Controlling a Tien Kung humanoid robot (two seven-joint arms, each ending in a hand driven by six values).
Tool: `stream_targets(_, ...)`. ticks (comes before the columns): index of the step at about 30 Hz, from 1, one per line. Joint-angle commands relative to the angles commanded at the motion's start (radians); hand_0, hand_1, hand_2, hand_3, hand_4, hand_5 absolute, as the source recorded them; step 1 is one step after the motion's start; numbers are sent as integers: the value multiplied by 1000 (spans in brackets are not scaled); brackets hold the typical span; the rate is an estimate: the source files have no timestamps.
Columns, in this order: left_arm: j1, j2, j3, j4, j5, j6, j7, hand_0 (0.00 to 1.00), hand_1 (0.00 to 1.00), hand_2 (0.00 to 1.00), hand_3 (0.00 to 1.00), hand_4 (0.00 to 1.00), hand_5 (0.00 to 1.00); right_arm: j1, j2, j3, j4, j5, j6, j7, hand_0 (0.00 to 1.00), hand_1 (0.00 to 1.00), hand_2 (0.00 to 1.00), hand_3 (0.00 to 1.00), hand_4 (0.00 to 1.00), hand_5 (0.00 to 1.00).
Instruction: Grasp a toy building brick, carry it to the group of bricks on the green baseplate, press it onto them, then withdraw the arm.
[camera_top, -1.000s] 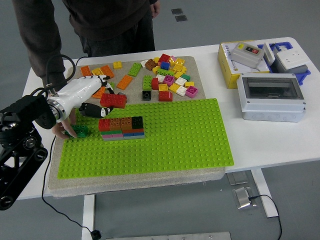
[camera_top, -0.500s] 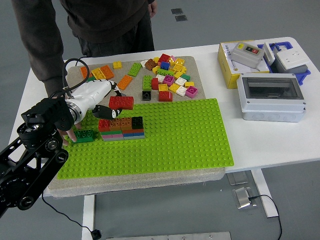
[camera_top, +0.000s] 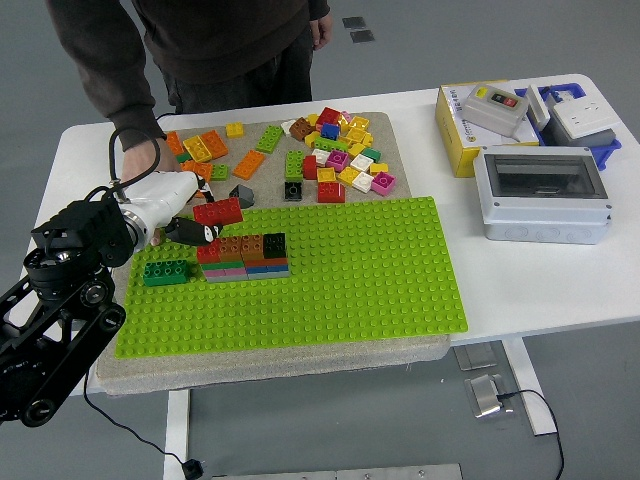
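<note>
At the left of the frame the robot's left hand has its fingers clamped on a red brick, holding it just above the left end of the stacked bricks on the green baseplate. It is tilted and not yet lined up for pressing down. The right hand is out of sight.

Left arm: black jointed links, looped black cable at wrist, white-shelled left hand with dark fingertips; person wears dark long-sleeved top.
</note>
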Motion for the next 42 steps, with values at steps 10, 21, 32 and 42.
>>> stream_targets(10, 12, 9, 32, -75, -18, 7, -1, 960, 892, 860, 557, 651, 401, -1, -1, 11, 0, -10, 1, 0, 627, 597, 685, 775, 647, 998)
stream_targets(21, 2, -19, 105, -49, -19, 18, -5, 959, 891, 861, 558, 651, 398, -1, 0, 10, 0, -5, 0, 1, 627, 597, 684, 775, 648, 998)
stream_targets(32, -18, -50, 142, -2, -13, 37, -15, 955, 890, 856, 558, 649, 391, 2, 1, 9, 0, 2, 1, 3, 631, 597, 681, 775, 646, 998)
stream_targets(42, -33, -70, 154, 26, 1, 55, -24, 956, 896, 863, 564, 648, 380, 7, 2, 15, 0, -3, 6, 4, 630, 598, 681, 775, 645, 998)
